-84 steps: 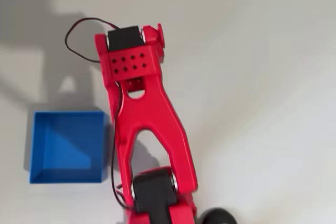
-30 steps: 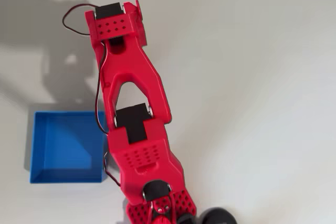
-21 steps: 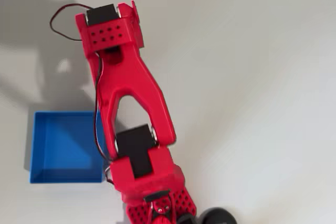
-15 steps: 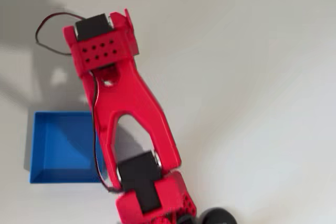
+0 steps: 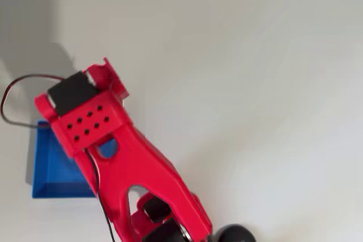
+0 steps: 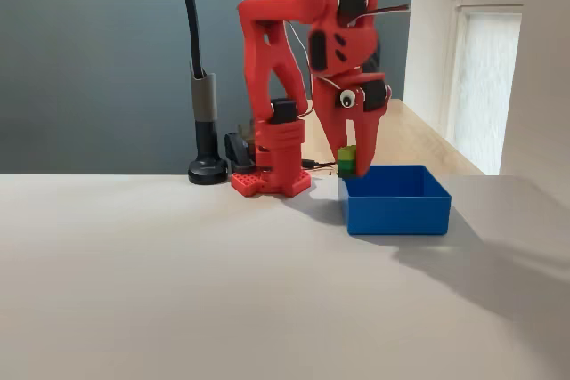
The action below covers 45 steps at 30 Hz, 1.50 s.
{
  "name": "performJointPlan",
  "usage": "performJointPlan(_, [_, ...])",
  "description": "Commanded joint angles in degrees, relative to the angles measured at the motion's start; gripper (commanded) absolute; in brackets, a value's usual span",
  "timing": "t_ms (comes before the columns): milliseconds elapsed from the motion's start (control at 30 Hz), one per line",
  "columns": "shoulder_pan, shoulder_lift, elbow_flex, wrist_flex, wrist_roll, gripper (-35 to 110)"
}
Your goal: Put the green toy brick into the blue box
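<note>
Fixed view showed the green toy brick (image 6: 346, 161) pinched in the gripper (image 6: 348, 163), hanging just above the near-left wall of the blue box (image 6: 395, 205). Over the last second the red arm (image 5: 122, 157) had swung across onto the box, so release looked close.

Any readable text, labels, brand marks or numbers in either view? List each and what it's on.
None readable in the overhead or fixed view.
Red plastic arm: no print or logo, only plain holes.
Square bright blue plastic box: blank walls.
Small green studded toy brick in the pincer: too small to show any stud marks.
Black lamp post: no label visible.
</note>
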<state>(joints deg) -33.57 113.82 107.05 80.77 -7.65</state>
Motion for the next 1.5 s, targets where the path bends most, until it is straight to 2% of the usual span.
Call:
performJointPlan(0, [-6.2,6.7,0.9,1.8,1.8,0])
performJointPlan(333, [-19.1,6.7,1.3,3.7,12.9,0])
performJointPlan(600, [-25.1,6.3,1.3,0.0,15.3,0])
performJointPlan(933, [-26.3,4.9,9.6,-11.1,11.3,0])
performJointPlan(1300, [-25.5,-5.7,3.6,-7.2,16.7,0])
performJointPlan(1467, [-25.5,-6.1,1.0,-4.0,16.7,23])
